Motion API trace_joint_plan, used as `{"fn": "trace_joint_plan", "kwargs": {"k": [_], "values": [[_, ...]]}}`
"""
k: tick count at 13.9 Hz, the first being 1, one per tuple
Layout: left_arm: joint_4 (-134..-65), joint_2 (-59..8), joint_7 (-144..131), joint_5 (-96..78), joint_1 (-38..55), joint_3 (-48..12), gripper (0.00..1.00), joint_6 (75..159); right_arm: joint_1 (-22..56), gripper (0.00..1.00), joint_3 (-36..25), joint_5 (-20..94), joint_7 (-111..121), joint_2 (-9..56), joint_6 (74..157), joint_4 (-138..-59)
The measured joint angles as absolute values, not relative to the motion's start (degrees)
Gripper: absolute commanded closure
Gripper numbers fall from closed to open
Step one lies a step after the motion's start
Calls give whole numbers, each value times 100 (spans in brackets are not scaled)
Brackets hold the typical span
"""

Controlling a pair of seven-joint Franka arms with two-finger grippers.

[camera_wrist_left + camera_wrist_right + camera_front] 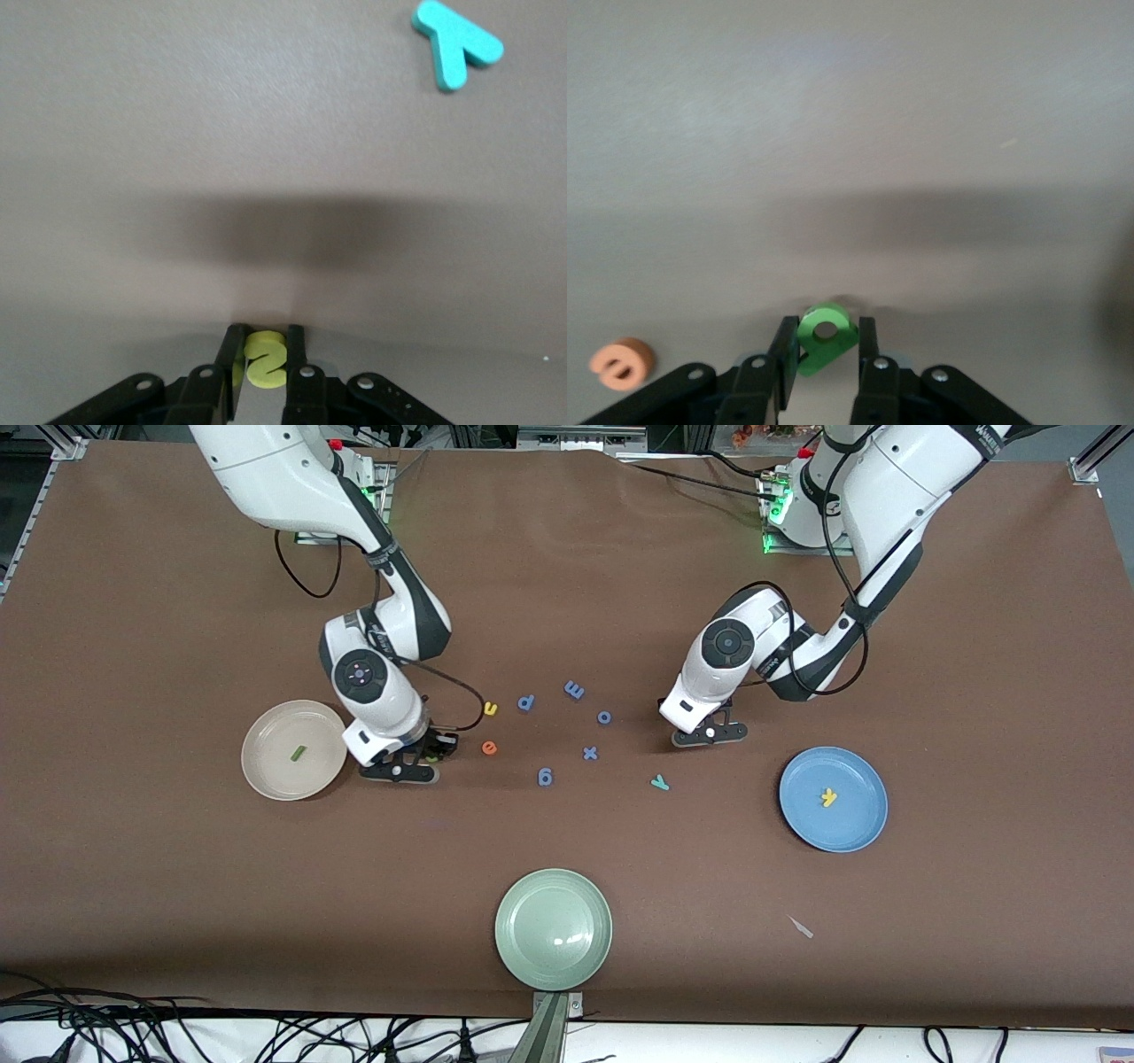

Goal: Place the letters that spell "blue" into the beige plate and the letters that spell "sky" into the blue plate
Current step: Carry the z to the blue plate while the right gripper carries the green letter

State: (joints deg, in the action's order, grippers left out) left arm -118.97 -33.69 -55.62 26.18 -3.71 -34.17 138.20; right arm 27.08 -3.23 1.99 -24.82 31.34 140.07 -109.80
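Observation:
My left gripper (709,733) is low at the table, shut on the yellow "s" (266,361). The teal "y" (659,783) lies a little nearer the front camera than it. My right gripper (403,766) is down beside the beige plate (266,775), its fingers closed against the green "b" (827,335). The orange "e" (488,747) and yellow "u" (490,708) lie close by it on the cloth. In the beige plate lies the green "l" (298,754). The blue plate (850,828), toward the left arm's end, holds the yellow "k" (828,797).
Several blue-purple letters (545,778) are scattered on the brown cloth between the two grippers. A pale green plate (554,930) sits at the table edge nearest the front camera. A small scrap (801,927) lies on the cloth near the blue plate.

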Motion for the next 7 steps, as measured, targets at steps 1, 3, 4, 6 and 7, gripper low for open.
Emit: {"fn": "trace_joint_plan", "kwargs": {"k": [1, 3, 4, 6, 7], "values": [[-11775, -3350, -5560, 2628, -400, -3416, 100, 13589, 2701, 81, -495, 200, -2133, 3013, 13732, -10951], [-11414, -3289, -5452, 2648, -439, -3417, 100, 13004, 2675, 80, -859, 200, -1374, 2775, 13266, -10951], [-11205, -3254, -5289, 2649, -462, -3415, 100, 12692, 2658, 80, -1038, 200, -990, 2684, 13096, -10972], [-10768, -3199, -4643, 2650, -651, -3407, 100, 12139, 2640, 80, -1437, 200, -189, 2556, 13010, -11148], [-10595, -3185, -4206, 2650, -830, -3399, 100, 11984, 2634, 77, -1650, 206, 201, 2522, 13009, -11262]]}}
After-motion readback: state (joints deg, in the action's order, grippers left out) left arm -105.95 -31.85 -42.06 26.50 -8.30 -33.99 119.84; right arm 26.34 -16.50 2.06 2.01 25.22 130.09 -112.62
